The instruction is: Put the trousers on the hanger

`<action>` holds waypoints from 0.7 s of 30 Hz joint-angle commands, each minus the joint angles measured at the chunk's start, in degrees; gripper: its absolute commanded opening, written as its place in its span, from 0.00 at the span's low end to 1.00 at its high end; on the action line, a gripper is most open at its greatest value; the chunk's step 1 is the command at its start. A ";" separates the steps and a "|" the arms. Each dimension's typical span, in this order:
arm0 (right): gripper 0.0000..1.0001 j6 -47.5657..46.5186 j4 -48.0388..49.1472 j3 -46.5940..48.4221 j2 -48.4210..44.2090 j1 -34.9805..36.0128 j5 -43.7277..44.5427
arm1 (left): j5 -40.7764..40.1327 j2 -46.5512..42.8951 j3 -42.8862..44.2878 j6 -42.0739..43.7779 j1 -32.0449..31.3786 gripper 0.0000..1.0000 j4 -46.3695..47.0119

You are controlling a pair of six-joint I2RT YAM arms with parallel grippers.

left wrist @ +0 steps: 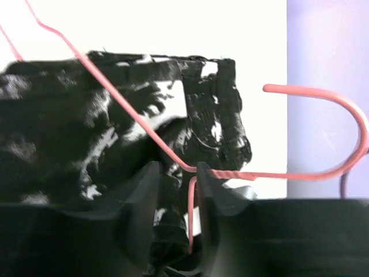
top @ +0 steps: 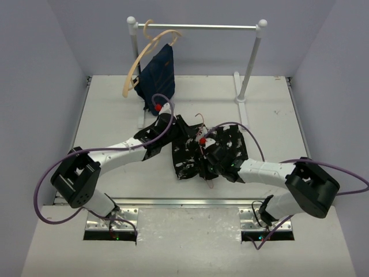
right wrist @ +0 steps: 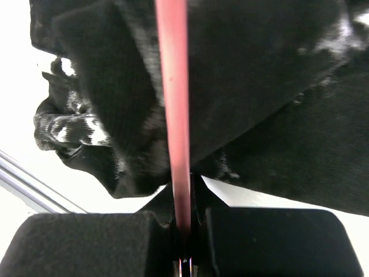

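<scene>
Overhead and wrist views, both arms at work mid-counter.

**Arm pose.** The left arm reaches from its base diagonally forward and to the right, low over the white counter (top: 109,121), so that the left tool (top: 170,129) sits at the left border of the black, white-speckled fabric trousers (top: 187,160). The right arm is folded low and runs leftward from its base. The right tool (top: 211,158) lies over the middle of the garment.

**Tool state.** In the left wrist view, the thin pink wire hanger (left wrist: 230,173) crosses the trousers diagonally, with its hook out to the right. Its twisted neck lies at the tip of one finger (left wrist: 212,193). A wire strand drops into the gap between the jaws, which stand partly apart, with cloth visible between them. In the right wrist view, the jaws are closed tight on a straight run of the same wire, which passes up over the dark cloth.

**Edges and room.** The trousers lie crumpled in the centre of the counter, well apart from its left and right edges and near its metal front strip (top: 173,202). Behind stands a white rail rack (top: 202,26) carrying a tan curved wooden hanger (top: 136,64) and a navy blue garment (top: 158,75). The rack's right foot reaches almost to the trousers.
</scene>
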 commanded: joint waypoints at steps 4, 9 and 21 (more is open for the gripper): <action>0.00 0.42 -1.80 3.61 -1.44 0.76 1.58 | 8.99 -1.05 -6.51 -3.59 -0.56 0.00 1.93; 0.00 -0.09 -1.65 3.35 -2.27 0.76 0.84 | 8.25 -3.18 -11.45 -4.67 -1.15 0.00 3.29; 0.00 -0.15 -2.55 2.79 -1.57 2.26 3.37 | 28.95 14.35 -6.00 -7.67 -1.88 0.00 31.77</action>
